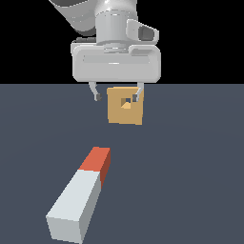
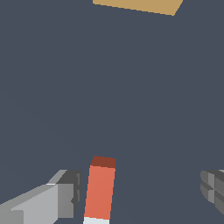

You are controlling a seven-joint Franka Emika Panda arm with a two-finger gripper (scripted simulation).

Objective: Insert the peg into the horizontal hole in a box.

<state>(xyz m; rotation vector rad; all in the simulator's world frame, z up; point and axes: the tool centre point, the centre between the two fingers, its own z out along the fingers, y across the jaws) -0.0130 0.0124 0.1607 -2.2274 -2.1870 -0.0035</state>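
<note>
The claw (image 1: 117,93) hangs above the floor, fingers spread apart, holding nothing. The peg (image 1: 81,195) lies flat at about seven o'clock from the box (image 1: 125,106), well apart, orange end toward it.

Flat, even simulator light falls across both views, with no cast shadows, glare or blur. The peg (image 1: 81,198) shows a brighter top and darker side. Edges look jagged and pixelated.
</note>
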